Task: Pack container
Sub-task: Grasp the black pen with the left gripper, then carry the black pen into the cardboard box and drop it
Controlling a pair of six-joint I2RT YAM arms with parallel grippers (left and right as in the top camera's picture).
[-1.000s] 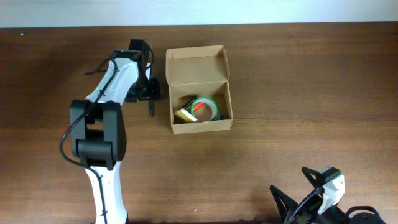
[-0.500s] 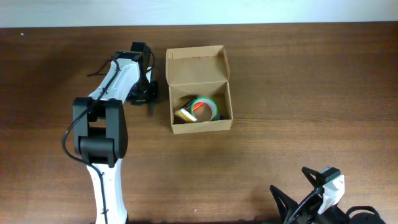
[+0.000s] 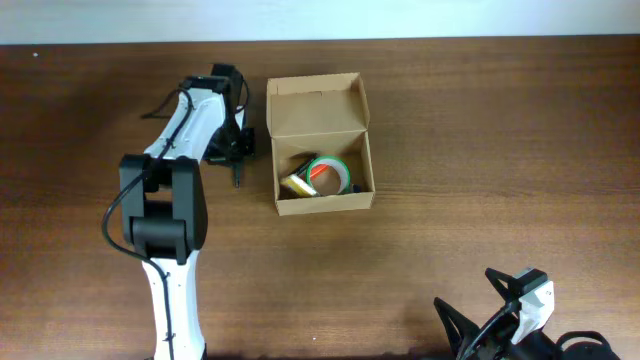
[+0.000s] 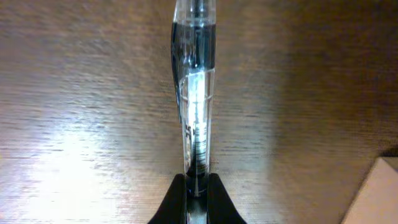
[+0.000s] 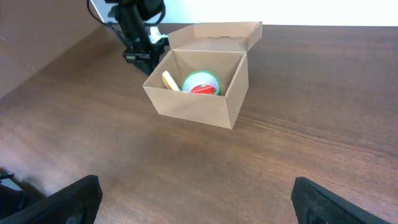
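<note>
Left end effector, just closed, clamps clear plastic pen; likely next: carry into tan cardboard box. Right end effector apart.

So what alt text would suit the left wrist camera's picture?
The left end effector is shut on a clear plastic pen, which points away up the frame over the brown wooden table. A corner of the tan cardboard box shows at lower right.
</note>
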